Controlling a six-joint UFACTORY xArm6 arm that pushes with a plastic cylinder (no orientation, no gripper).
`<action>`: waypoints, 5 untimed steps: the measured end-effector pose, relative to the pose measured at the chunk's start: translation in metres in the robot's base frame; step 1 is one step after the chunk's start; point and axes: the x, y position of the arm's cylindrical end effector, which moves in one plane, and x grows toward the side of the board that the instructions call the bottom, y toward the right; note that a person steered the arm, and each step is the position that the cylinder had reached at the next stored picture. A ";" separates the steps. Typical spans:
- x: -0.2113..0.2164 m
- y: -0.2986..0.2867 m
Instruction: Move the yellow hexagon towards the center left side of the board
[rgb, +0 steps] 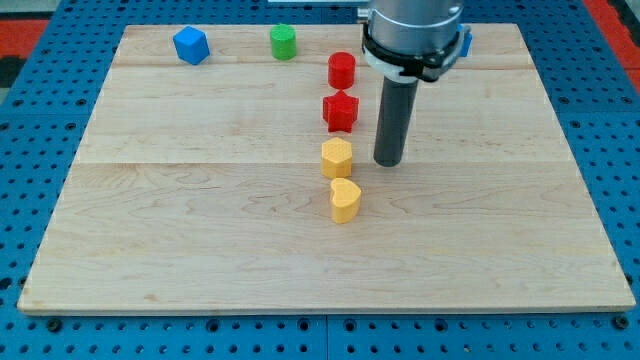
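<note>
The yellow hexagon sits near the middle of the wooden board. A yellow heart-shaped block lies just below it, nearly touching. My tip rests on the board a short way to the right of the yellow hexagon, with a small gap between them. The rod rises to the arm's grey and black body at the view's top.
A red star block sits just above the yellow hexagon, and a red cylinder above that. A green cylinder and a blue block stand near the top edge. Another blue block shows partly behind the arm.
</note>
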 end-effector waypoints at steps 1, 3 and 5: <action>-0.003 -0.015; 0.012 -0.027; 0.013 -0.014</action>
